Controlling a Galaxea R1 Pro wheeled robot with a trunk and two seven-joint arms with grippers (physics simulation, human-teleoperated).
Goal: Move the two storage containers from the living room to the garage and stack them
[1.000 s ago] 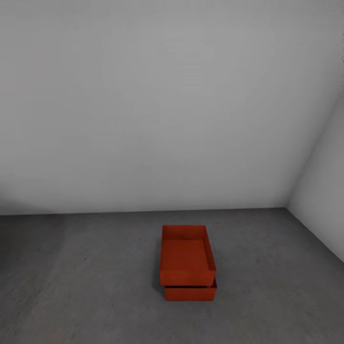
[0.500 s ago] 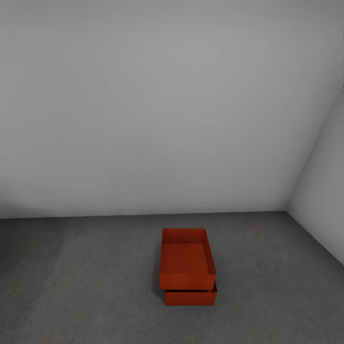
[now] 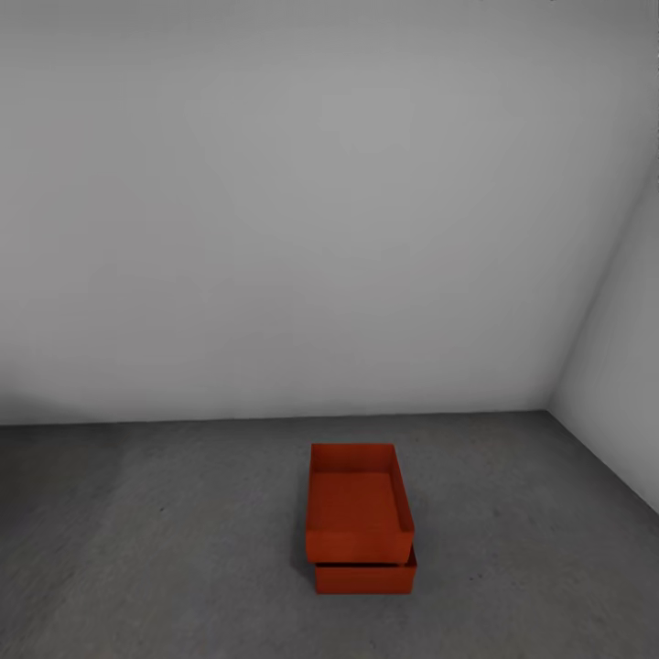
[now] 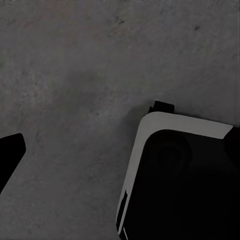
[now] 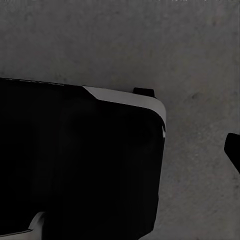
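Two orange-red open boxes sat stacked on the dark grey floor [image 3: 165, 549] near the white wall [image 3: 302, 210]: the top box [image 3: 357, 503] overhung the bottom box [image 3: 364, 578], whose front edge poked out. Both grippers' jaws were open.

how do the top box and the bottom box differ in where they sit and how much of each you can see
The top box rests on the bottom box, which sits on the grey floor. The top box shows its open inside and all four walls; the bottom box shows little more than its near wall. The bottom box sticks out a little toward the camera and to the right, so the stack is slightly offset. Both are plain orange-red rectangular boxes.
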